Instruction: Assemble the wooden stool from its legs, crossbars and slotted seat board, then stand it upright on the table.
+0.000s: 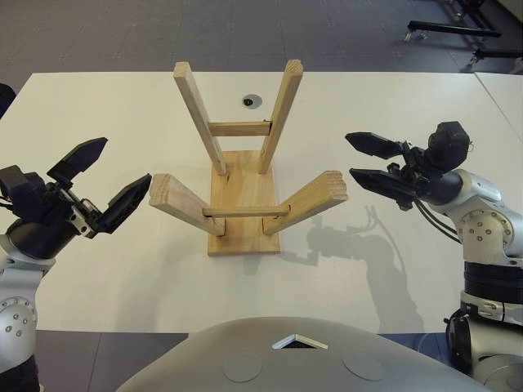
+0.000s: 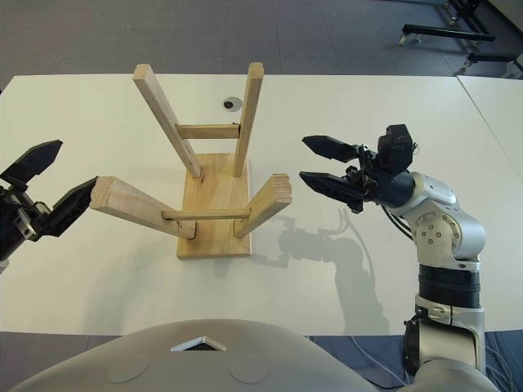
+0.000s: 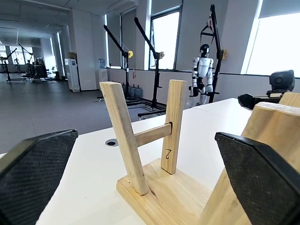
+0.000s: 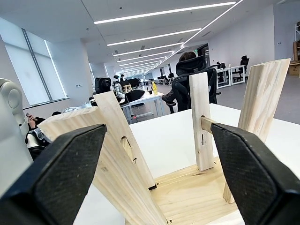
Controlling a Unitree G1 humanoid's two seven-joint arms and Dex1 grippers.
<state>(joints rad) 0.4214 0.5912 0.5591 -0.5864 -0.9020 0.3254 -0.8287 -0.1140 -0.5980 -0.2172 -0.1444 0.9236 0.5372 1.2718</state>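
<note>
The stool (image 1: pixel 245 184) stands upside down near the middle of the table (image 1: pixel 98 106). The seat board (image 1: pixel 243 233) lies flat on the table, and the four legs point upward and splay outward.

Far pair: the far-left leg (image 1: pixel 198 118) and far-right leg (image 1: pixel 279 114) are seated in the board. The far crossbar (image 1: pixel 239 128) joins them about halfway up.

Near pair: the near-left leg (image 1: pixel 184 204) and near-right leg (image 1: pixel 306 200) lean toward the robot and out to either side. The near crossbar (image 1: pixel 245 211) joins them about halfway up.

A round hole (image 1: pixel 251 100) sits in the table just beyond the far legs.

Left gripper (image 1: pixel 124 162): positioned to the left of the stool, above the table. Its fingers (image 1: pixel 129 200) are spread wide and hold nothing. One fingertip is at the free end of the near-left leg; whether it touches the wood cannot be told. In the left wrist view, the far pair of legs shows in the gap between the two pads.

Right gripper (image 1: pixel 351 155): positioned to the right of the stool, above the table. Its fingers (image 1: pixel 377 147) are spread apart and hold nothing. The tips point at the free end of the near-right leg and sit just beside it, with a small gap.
</note>
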